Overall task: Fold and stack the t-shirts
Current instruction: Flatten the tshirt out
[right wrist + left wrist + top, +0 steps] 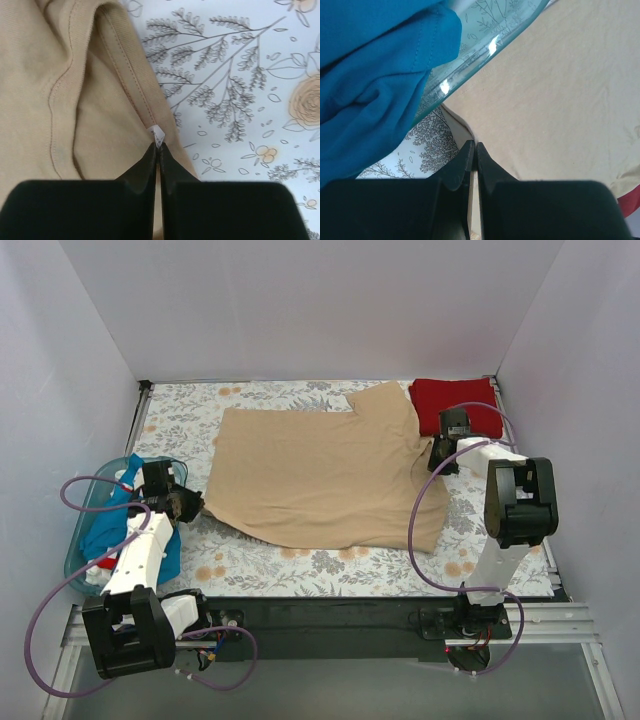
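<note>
Top external view: the tan t-shirt (320, 480) lies spread open across the centre of the frame on the floral tablecloth (330, 565), with one sleeve pointing toward the upper right. The dark red t-shirt (430, 398) sits folded at the upper right, just beside that sleeve. The teal t-shirt (105, 525) is bundled inside the light blue plastic tub (72, 552) at the left edge of the frame.

The left gripper (190, 505) is at the left edge of the tan t-shirt, just beside the tub. The right gripper (437, 462) is at the shirt's right edge, directly below the dark red t-shirt in the frame.

Left wrist view: the two fingers are pressed together with only a thin slit between them. The pale edge of the tan cloth runs into that slit, so the jaws are pinched on the shirt edge. The tub rim crosses the frame diagonally above the fingers, with teal cloth filling the upper left. A sliver of dark red shows at the lower right corner.

Right wrist view: the fingers are likewise closed tight, clamping the stitched hem of the tan t-shirt right at a small white label (157, 134). Tan cloth fills the left half of the frame; bare tablecloth fills the right half.
</note>
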`<state>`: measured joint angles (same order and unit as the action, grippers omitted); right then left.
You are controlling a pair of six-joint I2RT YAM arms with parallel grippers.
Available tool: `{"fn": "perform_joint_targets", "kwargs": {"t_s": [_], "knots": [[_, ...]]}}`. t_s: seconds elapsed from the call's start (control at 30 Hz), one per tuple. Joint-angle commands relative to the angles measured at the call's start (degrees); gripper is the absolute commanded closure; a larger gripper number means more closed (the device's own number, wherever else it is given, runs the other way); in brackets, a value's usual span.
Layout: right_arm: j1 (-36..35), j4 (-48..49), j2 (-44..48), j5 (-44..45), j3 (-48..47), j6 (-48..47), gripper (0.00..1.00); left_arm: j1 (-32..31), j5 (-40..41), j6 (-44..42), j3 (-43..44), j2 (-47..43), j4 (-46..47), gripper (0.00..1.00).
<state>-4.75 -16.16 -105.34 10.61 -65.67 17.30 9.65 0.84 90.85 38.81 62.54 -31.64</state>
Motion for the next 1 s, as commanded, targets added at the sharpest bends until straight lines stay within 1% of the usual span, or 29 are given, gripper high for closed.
{"fn": "perform_joint_targets", "kwargs": {"t_s": [0.0, 0.2, 0.23, 0.3, 0.33, 0.4, 0.43, 0.5, 0.57, 0.63, 0.67, 0.7, 0.77, 0.8, 0.83, 0.9, 0.97], "knots": [[1.9, -4.6, 1.2, 6.0, 1.6, 0.2, 0.95, 0.3, 0.3, -0.3, -0.7, -0.2, 0.0, 1.00], [3.8, -4.7, 2.2, 4.8, 1.9, 1.0, 0.91, 0.4, 0.6, -0.5, -1.1, 0.3, 0.0, 1.00], [4.0, -4.7, 2.8, 4.9, 1.9, 1.2, 0.84, 0.3, 0.6, -0.5, -1.1, 0.4, 0.1, 1.00], [4.2, -4.7, 3.8, 2.8, 2.1, 1.6, 0.77, 0.3, 0.5, -0.6, -1.1, 0.6, 0.2, 1.00], [4.2, -4.8, 5.4, 1.1, 2.3, 1.7, 0.60, 0.3, 0.4, -0.7, -1.1, 0.6, 0.2, 1.00], [4.2, -5.2, 9.0, -0.2, 3.0, 1.9, 0.46, 0.3, 0.2, -0.8, -1.2, 0.8, 0.6, 1.00], [4.2, -5.4, 10.5, -1.3, 3.4, 2.0, 0.37, 0.3, 0.0, -0.8, -1.1, 1.0, 0.8, 1.00], [4.2, -5.8, 15.4, -5.2, 5.6, 2.4, 0.34, 0.3, -0.3, -0.8, -0.9, 1.3, 1.1, 1.00], [4.2, -6.9, 19.1, -8.5, 8.2, 2.5, 0.34, 0.3, -0.5, -0.8, -0.6, 1.9, 1.1, 1.00], [4.2, -8.1, 24.6, -12.2, 13.2, 2.6, 0.34, 0.3, -0.7, -0.8, -0.1, 2.2, 1.6, 1.00], [4.2, -8.9, 26.6, -13.1, 15.0, 2.9, 0.34, 0.3, -0.8, -0.8, 0.0, 2.5, 1.8, 1.00], [4.1, -9.3, 30.6, -14.0, 18.9, 3.3, 0.34, 0.3, -0.8, -0.8, 0.5, 2.7, 1.8, 1.00], [4.1, -10.6, 35.0, -16.2, 22.5, 5.1, 0.34, 0.4, -0.8, -0.8, 1.5, 3.5, 1.8, 1.00], [4.1, -11.3, 39.1, -16.8, 25.8, 6.0, 0.34, 0.3, -0.8, -0.9, 1.9, 3.5, 1.7, 1.00], [4.2, -12.2, 41.1, -16.9, 26.9, 6.9, 0.34, 0.3, -2.5, -0.9, 2.2, 3.6, 1.6, 1.00], [4.1, -15.3, 45.5, -16.7, 28.2, 9.8, 0.32, 0.3, -2.9, -0.6, 2.3, 3.4, 1.7, 1.00], [4.1, -18.3, 46.7, -14.0, 27.7, 12.1, 0.32, 0.3, -3.2, -0.4, 2.2, 3.4, 1.8, 1.00]]}}
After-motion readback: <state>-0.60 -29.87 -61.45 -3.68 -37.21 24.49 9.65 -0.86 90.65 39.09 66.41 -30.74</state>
